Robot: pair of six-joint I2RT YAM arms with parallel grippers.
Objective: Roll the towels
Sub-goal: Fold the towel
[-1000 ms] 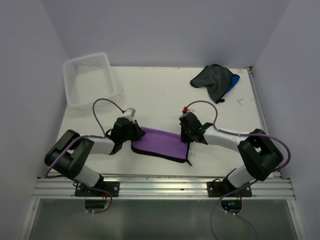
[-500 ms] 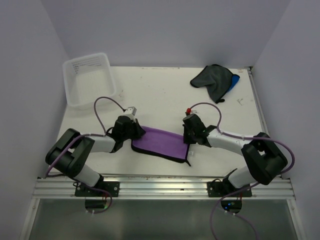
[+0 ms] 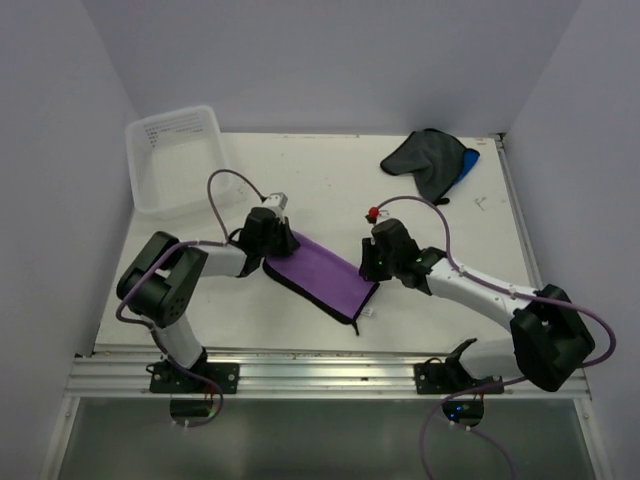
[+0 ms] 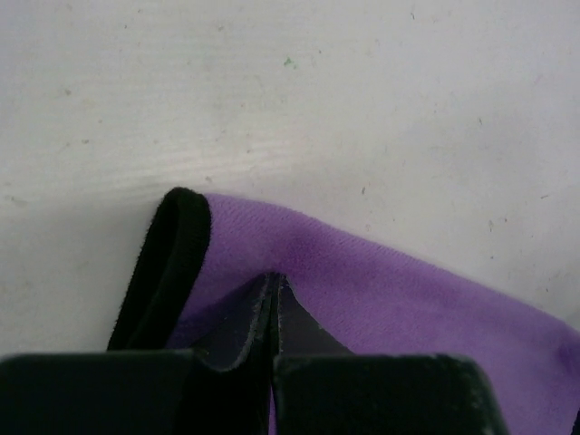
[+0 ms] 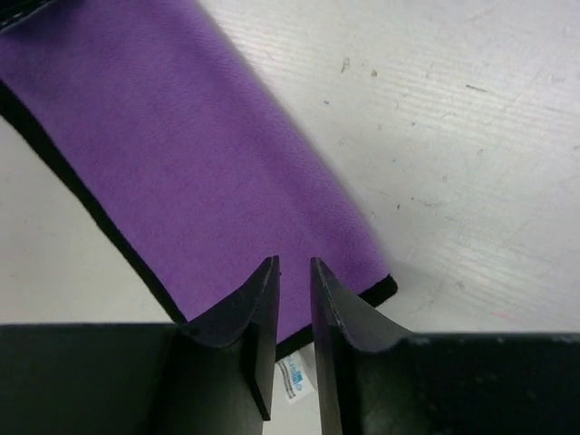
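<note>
The purple towel (image 3: 318, 280) lies folded into a long strip with a black hem, running diagonally across the near middle of the table. My left gripper (image 3: 279, 240) is shut on its far left corner; in the left wrist view the fingertips (image 4: 275, 283) meet with purple cloth (image 4: 408, 290) pinched at them. My right gripper (image 3: 374, 268) hovers over the strip's near right end, jaws a little apart with nothing between them (image 5: 294, 265); the purple towel (image 5: 199, 163) lies flat below. The dark grey towel (image 3: 422, 160) and the blue towel (image 3: 469, 162) sit bunched together at the back right.
A clear plastic tub (image 3: 180, 160) stands at the back left corner. A small white label (image 5: 295, 377) sticks out from the purple towel's hem under my right fingers. White walls close in the table on three sides.
The purple strip has swung from nearly level to a steep diagonal. My left gripper moved back and right with its corner. My right gripper let go of the other end and opened slightly.
</note>
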